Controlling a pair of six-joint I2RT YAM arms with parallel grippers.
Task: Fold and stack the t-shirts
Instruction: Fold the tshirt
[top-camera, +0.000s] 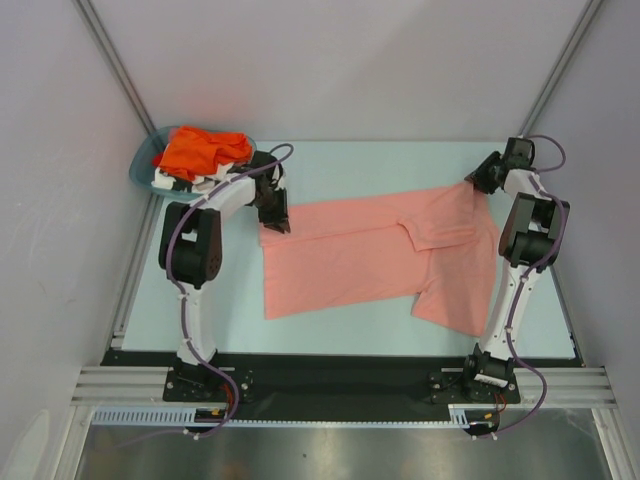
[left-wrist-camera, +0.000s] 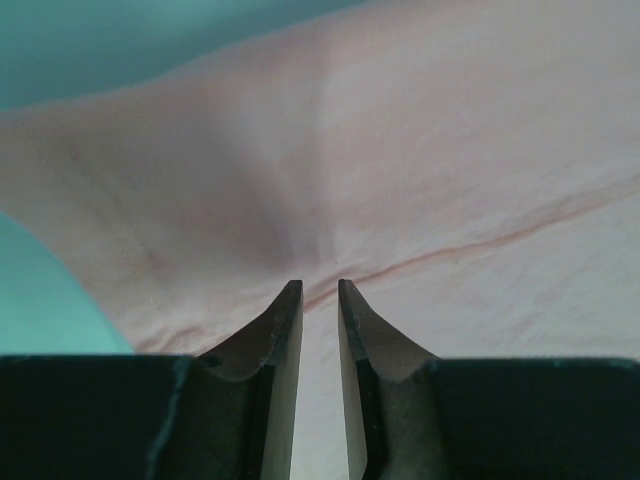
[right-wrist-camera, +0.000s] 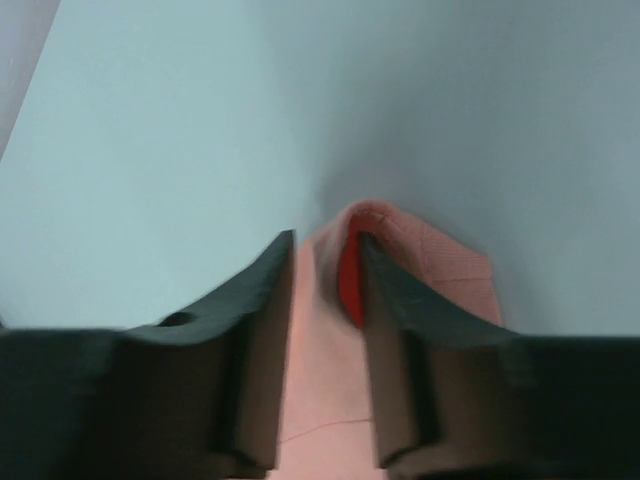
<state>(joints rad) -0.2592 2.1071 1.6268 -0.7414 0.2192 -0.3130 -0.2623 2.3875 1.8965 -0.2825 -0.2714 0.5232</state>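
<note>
A salmon-pink t-shirt (top-camera: 350, 260) lies spread across the middle of the table, its far right part bunched and folded over. My left gripper (top-camera: 278, 222) stands at its far left corner. In the left wrist view the cloth (left-wrist-camera: 400, 150) puckers toward the narrow jaws (left-wrist-camera: 320, 285), which are slightly open. At the shirt's far right corner my right gripper (top-camera: 474, 183) is closing on a raised fold of the pink cloth (right-wrist-camera: 450, 270) between its fingers (right-wrist-camera: 327, 238). A bright orange t-shirt (top-camera: 200, 148) is heaped in the basket, with white cloth (top-camera: 180, 181) showing under it.
The teal basket (top-camera: 140, 165) sits at the far left corner of the pale table (top-camera: 350, 165), right behind the left arm. Grey walls and frame posts close in the far and side edges. Both arm bases stand on the near rail.
</note>
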